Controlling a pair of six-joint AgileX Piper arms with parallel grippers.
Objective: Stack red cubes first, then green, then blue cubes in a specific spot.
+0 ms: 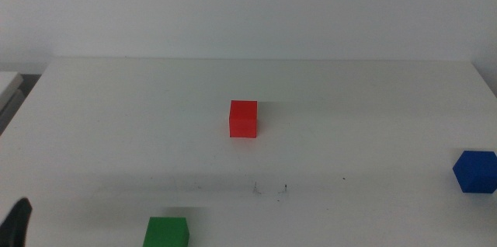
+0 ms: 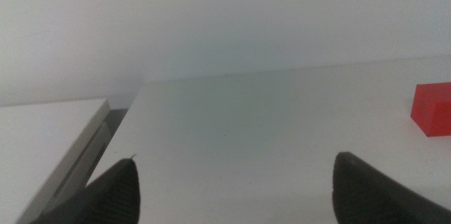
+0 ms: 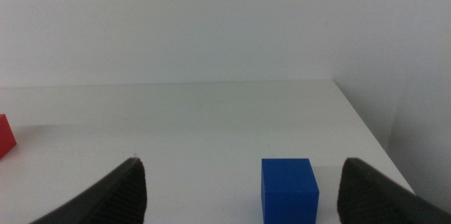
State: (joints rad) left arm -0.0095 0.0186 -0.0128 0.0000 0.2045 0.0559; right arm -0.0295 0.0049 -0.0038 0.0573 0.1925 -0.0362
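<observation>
Your left tool and right tool both hang released, grasping nothing. The red cube sits square mid-surface, green cube at the near edge, blue cube by the right edge.

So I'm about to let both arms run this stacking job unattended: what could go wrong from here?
The blue cube sits close to the table's right edge, so a clumsy approach by the open right gripper might knock it off. The green cube lies at the near edge of the middle view, partly cut off, so it may be hard to track. The left gripper, open, has only the red cube in sight.
</observation>
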